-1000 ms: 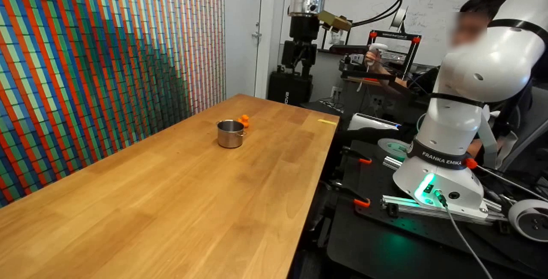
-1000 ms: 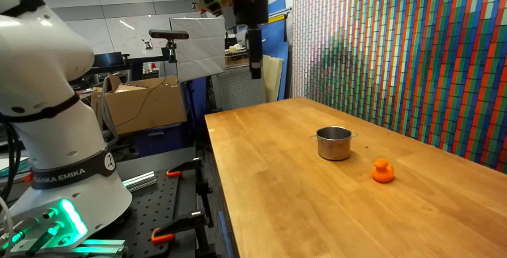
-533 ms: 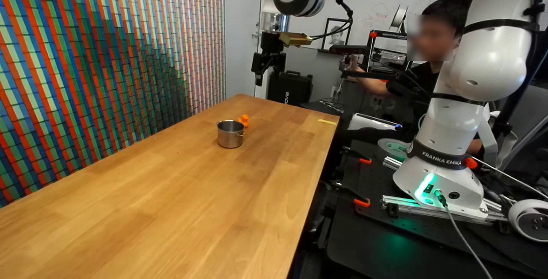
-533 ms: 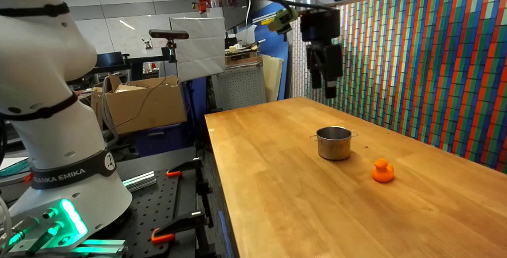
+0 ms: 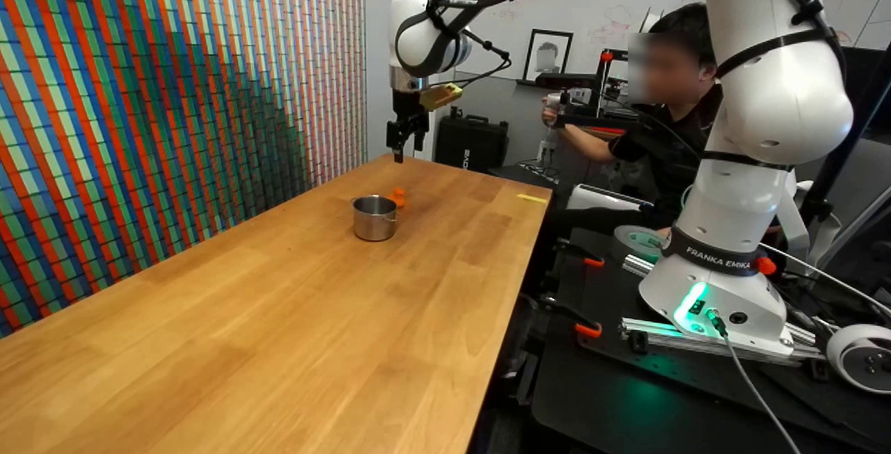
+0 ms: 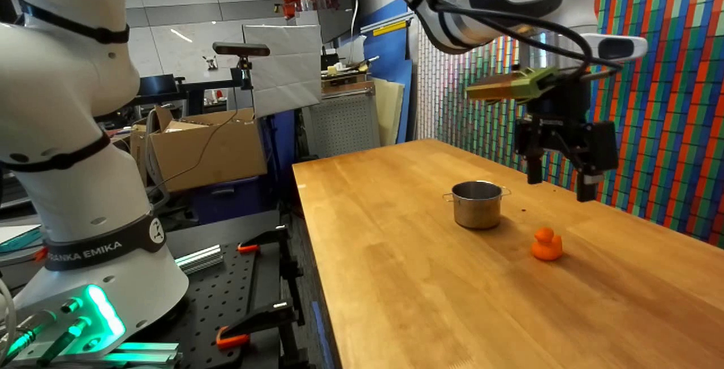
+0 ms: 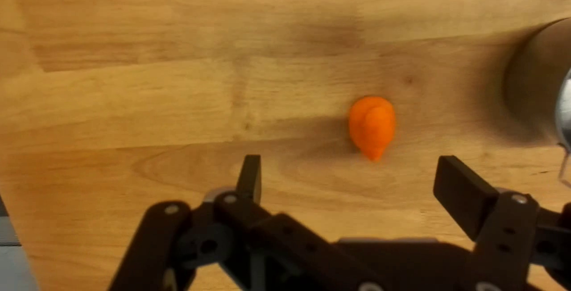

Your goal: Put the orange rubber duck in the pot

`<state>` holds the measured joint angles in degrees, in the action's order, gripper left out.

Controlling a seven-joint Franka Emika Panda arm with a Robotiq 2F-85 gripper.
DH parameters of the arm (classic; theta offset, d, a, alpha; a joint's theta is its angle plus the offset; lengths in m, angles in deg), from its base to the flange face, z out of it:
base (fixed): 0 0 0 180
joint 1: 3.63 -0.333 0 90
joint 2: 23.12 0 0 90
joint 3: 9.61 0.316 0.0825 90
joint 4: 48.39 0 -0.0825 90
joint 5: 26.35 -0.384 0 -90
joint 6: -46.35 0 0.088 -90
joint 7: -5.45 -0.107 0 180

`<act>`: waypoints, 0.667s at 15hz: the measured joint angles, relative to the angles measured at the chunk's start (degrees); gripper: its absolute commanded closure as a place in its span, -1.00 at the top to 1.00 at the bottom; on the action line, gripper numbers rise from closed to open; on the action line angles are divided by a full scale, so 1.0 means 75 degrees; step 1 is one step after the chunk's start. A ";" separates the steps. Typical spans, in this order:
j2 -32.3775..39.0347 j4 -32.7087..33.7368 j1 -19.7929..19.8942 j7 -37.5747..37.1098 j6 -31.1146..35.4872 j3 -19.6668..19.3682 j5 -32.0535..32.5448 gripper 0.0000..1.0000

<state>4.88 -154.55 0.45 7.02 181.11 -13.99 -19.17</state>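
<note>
The orange rubber duck stands upright on the wooden table in both exterior views (image 5: 398, 196) (image 6: 547, 245); in the wrist view the duck (image 7: 372, 123) shows from above. The pot, short, shiny and grey with two thin handles, stands beside the duck in both exterior views (image 5: 374, 221) (image 6: 477, 210). In an exterior view it partly hides the duck. In the wrist view the pot (image 7: 535, 85) is cut off at the right edge. My gripper (image 6: 560, 187) is open and empty above the table, pointing down. In the wrist view the duck lies just beyond the gap between the fingertips (image 7: 349, 164).
The wooden table (image 5: 313, 329) carries the pot and the duck. A wall of coloured strips (image 6: 650, 103) runs along its far side from the arm. The arm's base (image 5: 717, 287) stands on a black bench at the opposite side. A person (image 5: 668, 92) sits behind the arm.
My gripper has moved across the table toward the duck and come lower, and its jaws have turned in the exterior views. The duck and the pot have not moved.
</note>
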 measured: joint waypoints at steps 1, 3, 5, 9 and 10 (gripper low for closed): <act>0.0388 0.0378 0.0059 0.0133 0.0000 0.0002 -0.0002 1.00; 0.1163 0.1124 0.0188 0.0425 -0.0005 0.0050 -0.0035 1.00; 0.1845 0.1815 0.0305 0.0662 -0.0116 0.0160 -0.0211 1.00; 0.2610 0.2870 0.0486 0.0862 -0.0889 0.0538 -0.0807 1.00; 0.2671 0.3072 0.0494 0.0867 -0.1088 0.0610 -0.0897 1.00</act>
<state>24.91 -131.51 4.15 13.52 172.95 -9.42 -25.90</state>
